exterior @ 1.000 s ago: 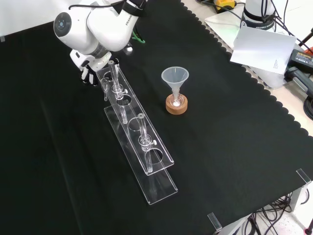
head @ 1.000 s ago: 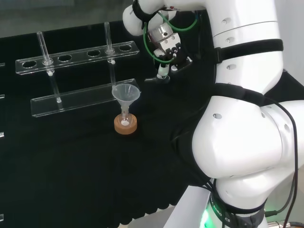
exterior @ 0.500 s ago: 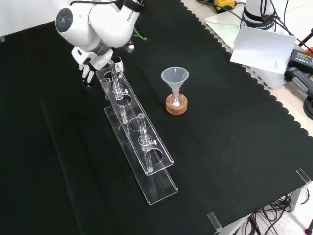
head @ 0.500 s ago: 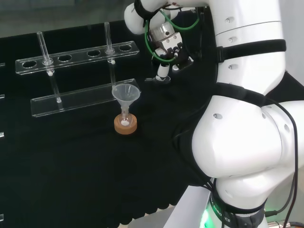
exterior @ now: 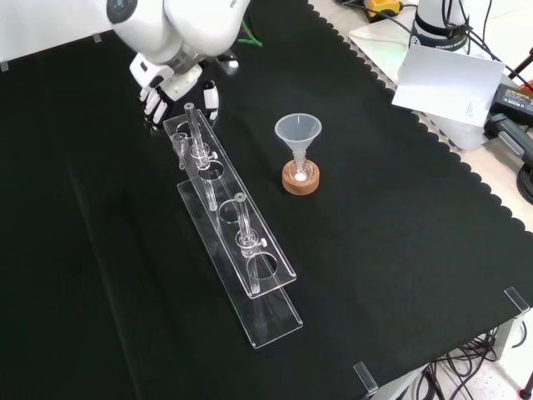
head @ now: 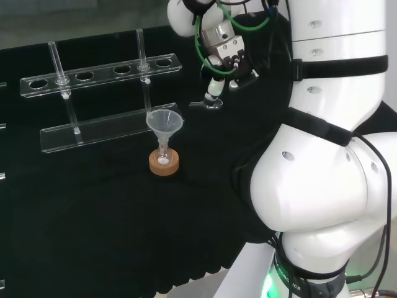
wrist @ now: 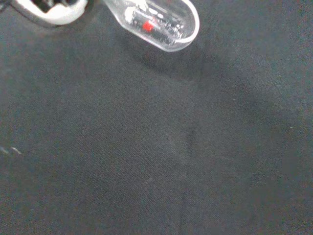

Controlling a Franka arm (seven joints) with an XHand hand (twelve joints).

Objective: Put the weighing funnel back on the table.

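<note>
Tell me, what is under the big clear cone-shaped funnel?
A small clear glass flask holds the funnel's stem and sits in a round brown cork ring. Something white shows low in the flask; I cannot tell what. The ring covers the black cloth beneath it.

The funnel stands in a flask at the table's middle, beside the rack. In the head view, the weighing funnel lies just past the rack's right end.
</note>
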